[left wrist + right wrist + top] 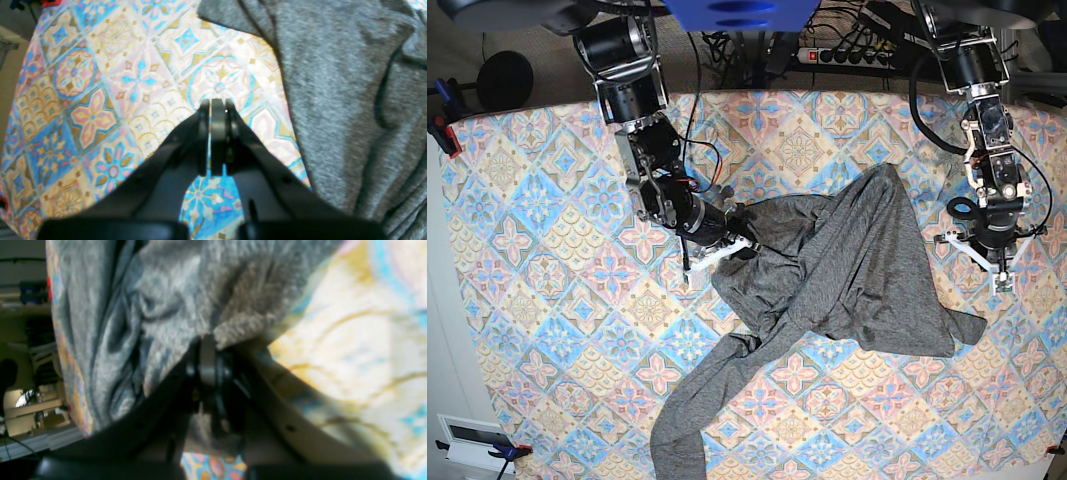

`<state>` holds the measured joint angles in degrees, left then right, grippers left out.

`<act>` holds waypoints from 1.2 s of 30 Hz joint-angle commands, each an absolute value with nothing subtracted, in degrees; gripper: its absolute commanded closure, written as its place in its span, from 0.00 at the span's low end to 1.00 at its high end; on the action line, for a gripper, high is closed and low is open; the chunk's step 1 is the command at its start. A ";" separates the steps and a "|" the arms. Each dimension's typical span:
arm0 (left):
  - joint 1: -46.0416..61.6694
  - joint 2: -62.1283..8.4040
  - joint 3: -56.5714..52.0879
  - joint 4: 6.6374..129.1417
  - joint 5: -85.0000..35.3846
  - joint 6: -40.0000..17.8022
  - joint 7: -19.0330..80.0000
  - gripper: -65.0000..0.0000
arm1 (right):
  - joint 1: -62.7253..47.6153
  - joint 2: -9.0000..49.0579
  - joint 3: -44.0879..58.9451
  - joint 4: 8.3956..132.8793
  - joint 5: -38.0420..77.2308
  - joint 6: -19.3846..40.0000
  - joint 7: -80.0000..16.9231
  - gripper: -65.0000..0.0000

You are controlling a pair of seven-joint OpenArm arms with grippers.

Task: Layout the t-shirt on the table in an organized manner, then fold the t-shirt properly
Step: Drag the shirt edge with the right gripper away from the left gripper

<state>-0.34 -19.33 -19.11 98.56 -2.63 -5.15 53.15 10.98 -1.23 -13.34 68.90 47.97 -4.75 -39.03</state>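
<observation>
**A:** How far along would you say they are?

**B:** Barely started. The shirt [837, 270] is in a rumpled heap a bit right of the middle of the bench [527, 330], with one long sleeve trailing down toward the near edge and another corner sticking out to the right. Nothing is flat yet, and I see no fold that looks deliberate.

**A:** Is either arm doing anything with it?

**B:** The right gripper [745, 243], the one on the left as we look at it, is down at the heap's upper left edge. From its own camera the jaws are pressed together with a pinch of grey knit caught between them, so I'd say it has hold of the shirt's edge there.

**A:** And the other one?

**B:** The left gripper [217, 106] sits over bare patterned cloth just beside the shirt's right side, not touching it. Its jaws are fully closed with nothing in them.

**A:** So what's left?

**B:** Nearly everything, by my reckoning. The body needs pulling out flat, both sleeves need spreading, and only then can the folding begin. The pinch on the left looks like the first step of the spreading. I can't tell from here which part of the shirt that edge is, hem or shoulder.
</observation>
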 commanded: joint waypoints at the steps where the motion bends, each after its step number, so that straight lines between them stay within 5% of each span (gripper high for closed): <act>1: -1.19 -20.26 -19.38 99.65 -2.42 -4.88 52.00 0.99 | 11.82 -1.54 -13.32 70.29 48.04 -4.53 -38.55 0.99; 9: -1.19 -20.26 -19.38 99.65 -2.42 -4.88 51.91 0.99 | 11.74 1.80 -11.56 80.92 48.04 -4.88 -38.64 1.00; 28: -1.19 -20.26 -19.30 99.56 -2.42 -4.88 52.00 0.99 | 0.75 4.79 24.75 88.22 48.04 -4.88 -39.25 1.00; 36: -1.19 -20.18 -17.63 99.56 -2.42 -4.88 52.00 0.99 | -2.24 6.73 27.47 94.99 48.13 -4.88 -40.04 1.00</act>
